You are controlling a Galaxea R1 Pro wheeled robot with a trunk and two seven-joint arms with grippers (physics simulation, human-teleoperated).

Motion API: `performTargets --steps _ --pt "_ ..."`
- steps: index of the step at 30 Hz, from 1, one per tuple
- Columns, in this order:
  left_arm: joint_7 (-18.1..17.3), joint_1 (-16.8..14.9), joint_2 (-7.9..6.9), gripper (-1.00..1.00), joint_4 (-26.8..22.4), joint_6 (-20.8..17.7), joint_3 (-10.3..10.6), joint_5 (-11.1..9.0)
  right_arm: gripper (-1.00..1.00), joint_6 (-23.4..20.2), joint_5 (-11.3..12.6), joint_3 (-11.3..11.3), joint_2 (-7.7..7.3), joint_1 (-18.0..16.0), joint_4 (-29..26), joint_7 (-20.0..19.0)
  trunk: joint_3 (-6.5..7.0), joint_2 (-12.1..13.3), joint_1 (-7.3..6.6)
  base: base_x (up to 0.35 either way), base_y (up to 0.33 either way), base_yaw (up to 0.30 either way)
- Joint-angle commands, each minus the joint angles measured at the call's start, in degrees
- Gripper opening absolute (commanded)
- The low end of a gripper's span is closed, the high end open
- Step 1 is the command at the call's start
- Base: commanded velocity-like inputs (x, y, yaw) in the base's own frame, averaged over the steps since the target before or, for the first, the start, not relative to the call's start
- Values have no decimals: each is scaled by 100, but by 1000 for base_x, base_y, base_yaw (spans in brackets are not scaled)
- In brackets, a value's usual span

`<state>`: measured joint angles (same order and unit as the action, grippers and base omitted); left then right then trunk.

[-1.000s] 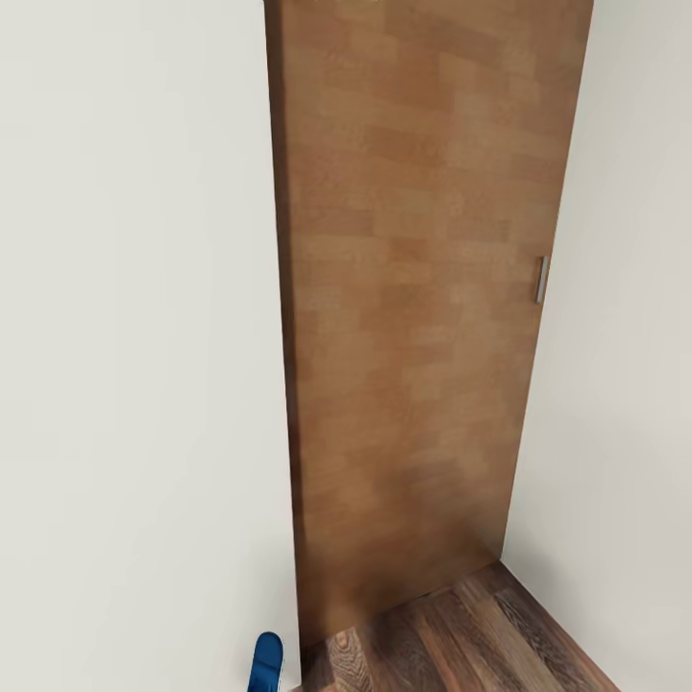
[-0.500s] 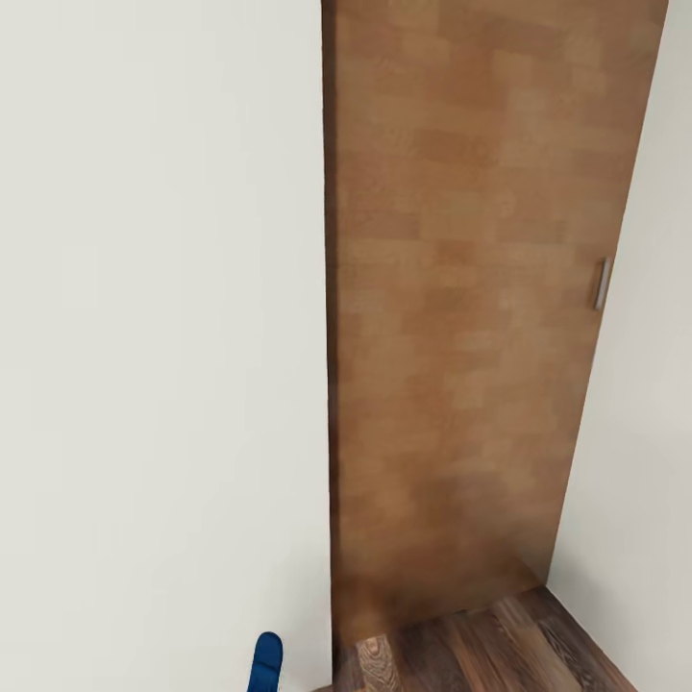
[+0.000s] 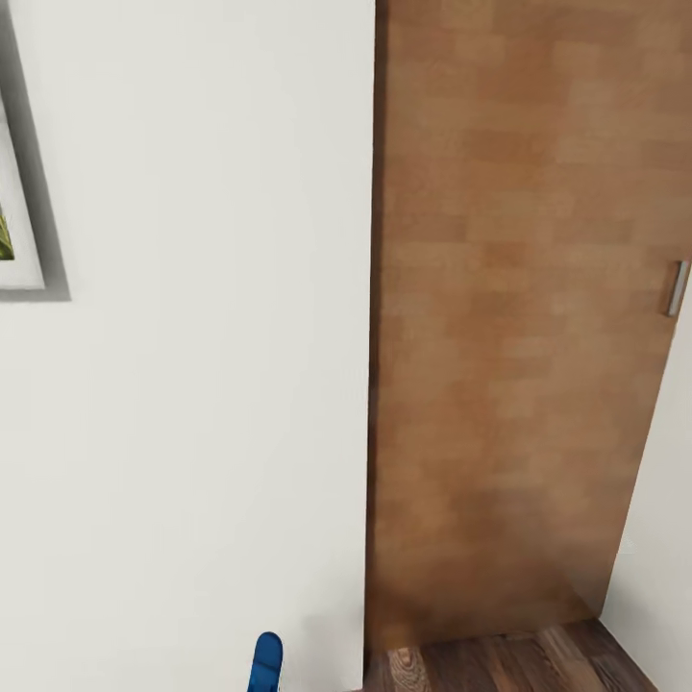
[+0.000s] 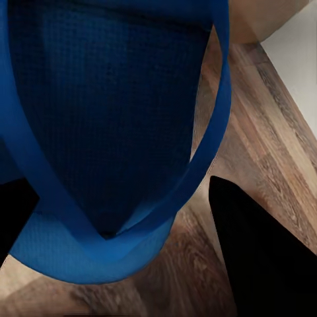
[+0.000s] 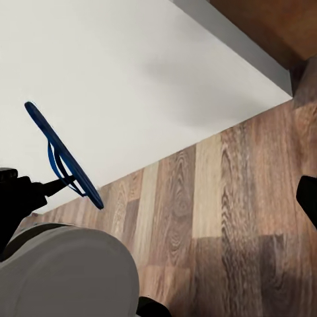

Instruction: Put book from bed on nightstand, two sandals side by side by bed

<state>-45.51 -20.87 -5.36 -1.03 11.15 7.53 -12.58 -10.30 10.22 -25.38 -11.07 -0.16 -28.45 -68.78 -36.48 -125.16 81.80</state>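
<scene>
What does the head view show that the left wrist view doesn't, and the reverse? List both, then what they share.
Head view, not left wrist: a framed picture on the wall and the door handle.
Left wrist, not head: the sandal's thong straps close up, and the left pincer's dark fingers on either side of it.
Both: the blue sandal and the wood floor.

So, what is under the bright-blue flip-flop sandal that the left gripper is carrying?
Under the bright-blue flip-flop sandal lies brown wood-plank floor, with a white wall meeting it. The sandal's sole covers the floor directly below it. The left gripper is shut on it.
</scene>
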Motion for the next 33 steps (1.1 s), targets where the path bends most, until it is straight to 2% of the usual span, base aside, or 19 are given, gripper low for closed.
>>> performTargets --steps 1,33 --pt "7 -5 0 -100 6 36 47 -34 100 -60 24 -10 0 -2 -1 -21 -3 -3 -1 0 0 273" --pt "7 -5 2 -100 6 36 47 -34 100 -60 24 -10 2 -2 0 -23 118 -3 -1 0 0 274"
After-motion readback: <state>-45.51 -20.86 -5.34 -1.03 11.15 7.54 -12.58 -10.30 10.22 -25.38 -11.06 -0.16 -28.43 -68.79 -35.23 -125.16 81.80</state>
